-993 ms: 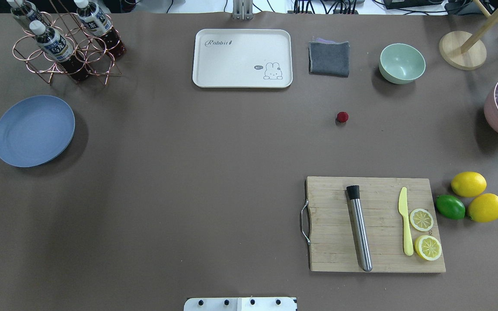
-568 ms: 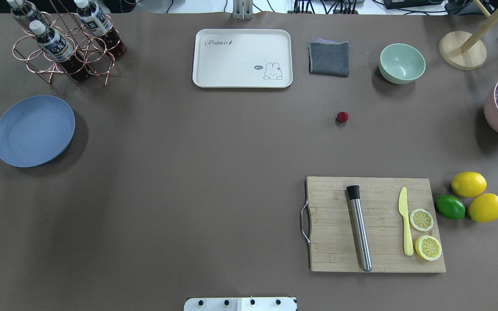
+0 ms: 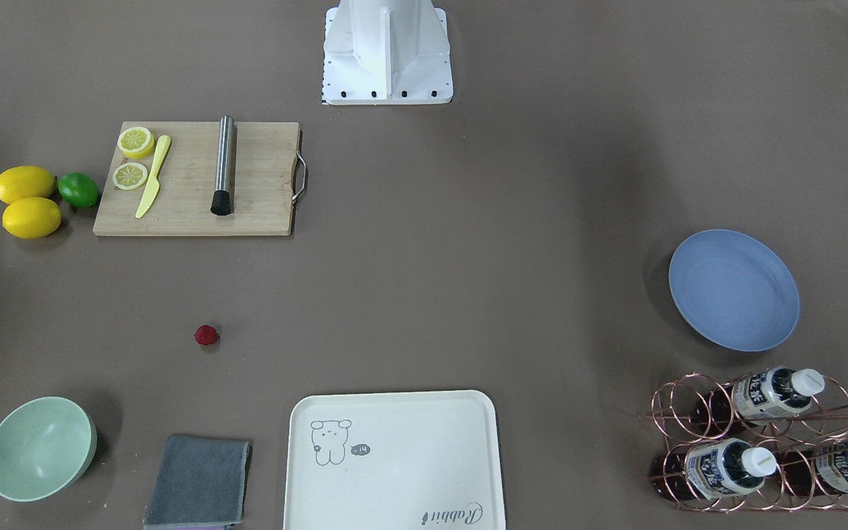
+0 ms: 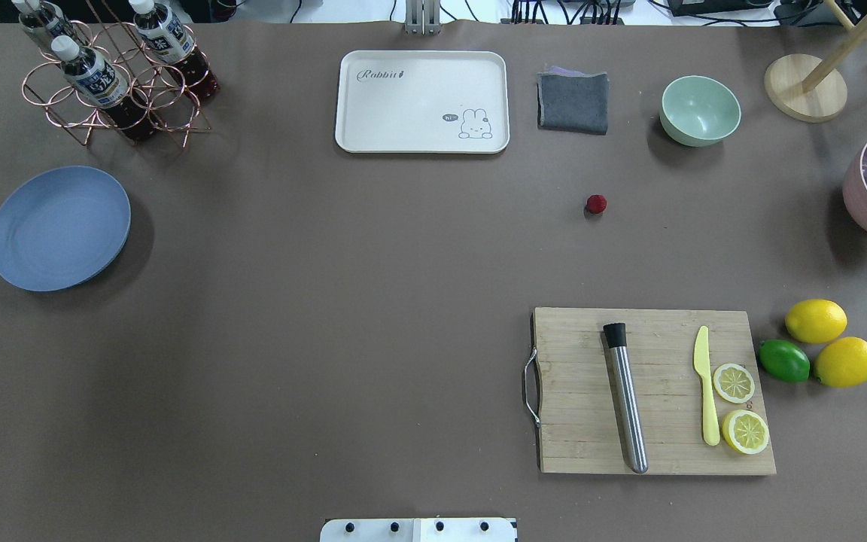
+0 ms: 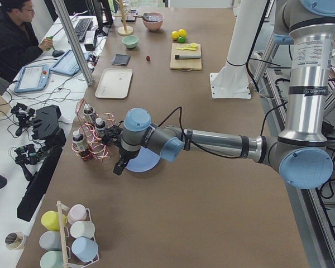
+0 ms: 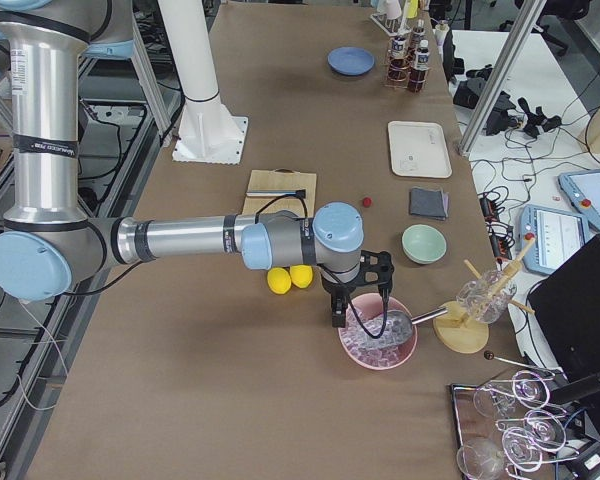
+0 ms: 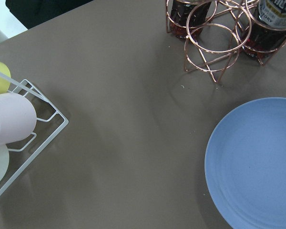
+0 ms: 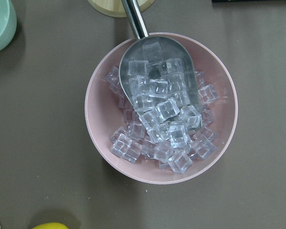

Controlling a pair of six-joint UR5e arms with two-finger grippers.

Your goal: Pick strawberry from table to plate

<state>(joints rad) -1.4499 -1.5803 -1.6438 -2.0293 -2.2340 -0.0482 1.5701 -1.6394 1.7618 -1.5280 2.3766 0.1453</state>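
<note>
Noting the strawberry (image 4: 595, 204) lying on the bare tabletop (image 4: 328, 301), right of centre and in the far half by the overhead view, touching nothing. Placing it between the grey cloth (image 4: 573, 101) and mint bowl (image 4: 700, 110) on the far side and the cutting board (image 4: 576, 429) on the near side, well apart from each.

Logging the blue plate (image 4: 59, 228) at the far-left side of the tabletop, holding nothing, well apart from the strawberry. Seeing the copper bottle rack (image 4: 114, 83) just beyond it and the cream tray (image 4: 422, 102) at far centre.

Recording on the board a steel muddler (image 4: 625, 399), a yellow knife (image 4: 706, 388) and two lemon slices (image 4: 734, 382); just right of it, two lemons (image 4: 816, 321) and a lime (image 4: 783, 360).

Finding the left claw (image 5: 119, 166) hanging over the tabletop by the plate's edge, near the rack; its wrist camera looking down on the plate rim and a white cup rack (image 7: 38, 119). Having it open, showing only in the side view.

Finding the right claw (image 6: 358, 312) hanging over the pink bowl (image 8: 97, 90) of ice cubes with a metal scoop (image 8: 152, 67) in it, at the right end. Having it open too. Neither claw touching the strawberry.
</note>
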